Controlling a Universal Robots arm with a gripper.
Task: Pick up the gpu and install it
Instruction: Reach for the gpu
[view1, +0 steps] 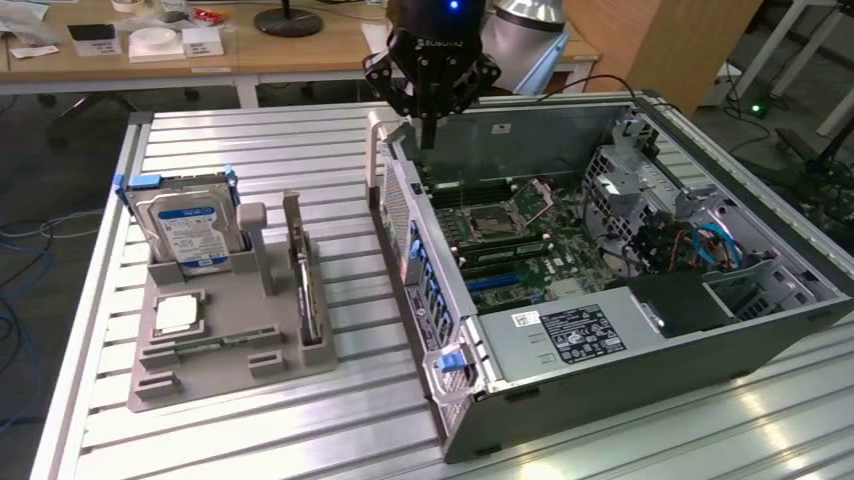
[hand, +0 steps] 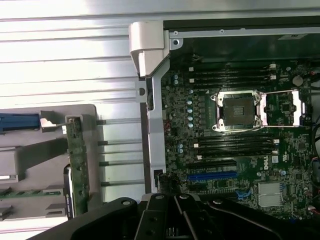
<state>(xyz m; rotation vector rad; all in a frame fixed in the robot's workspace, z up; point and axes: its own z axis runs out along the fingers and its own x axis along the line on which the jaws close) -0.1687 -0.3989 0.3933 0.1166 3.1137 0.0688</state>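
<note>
The gpu (view1: 308, 296) is a thin dark card standing on edge in a slot of the grey holder (view1: 220, 378) on the exterior view's left. In the wrist view the gpu (hand: 78, 162) shows edge-on in that same holder (hand: 55, 150). My gripper (view1: 430, 133) hangs over the rear wall of the open computer case (view1: 641, 330), well away from the card. Its fingers are shut with nothing between them. In the wrist view my gripper (hand: 175, 199) shows at the bottom edge, clear of the motherboard's (hand: 235, 150) blue expansion slot (hand: 212, 176).
A blue-labelled hard drive (view1: 195, 226) stands upright in the holder, with a processor chip (view1: 176, 314) and a green memory stick (view1: 214, 344) in front of it. The slatted metal table (view1: 267, 440) carries everything. Desks with clutter (view1: 160, 40) stand behind.
</note>
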